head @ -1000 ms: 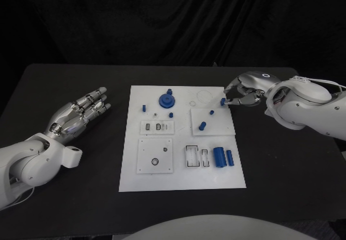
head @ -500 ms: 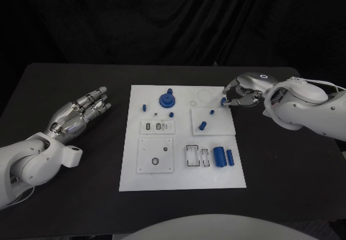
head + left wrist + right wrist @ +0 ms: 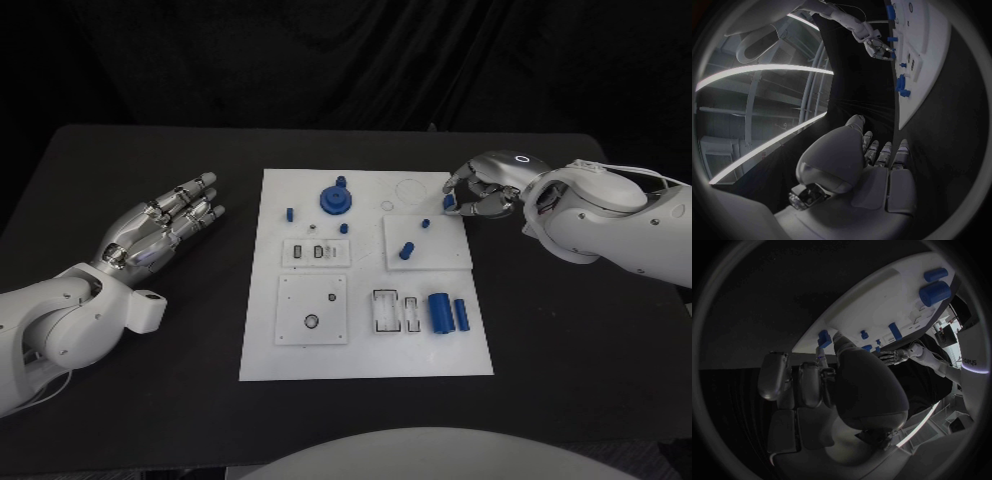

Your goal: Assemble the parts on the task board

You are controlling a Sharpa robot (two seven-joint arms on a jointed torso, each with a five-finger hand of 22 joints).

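Looks pretty early on to me: the right hand point(image 3: 480, 193) pinches a small blue peg point(image 3: 449, 201) over the far right edge of the white board point(image 3: 368, 355), several blue pieces lie loose there, and the left hand point(image 3: 156, 228) waits open off to its side.

The right hand point(image 3: 480, 190) has its fingertips on the small blue part point(image 3: 449, 201) at the task board's point(image 3: 368, 355) far right edge. In the right wrist view the part shows at the fingertips too.
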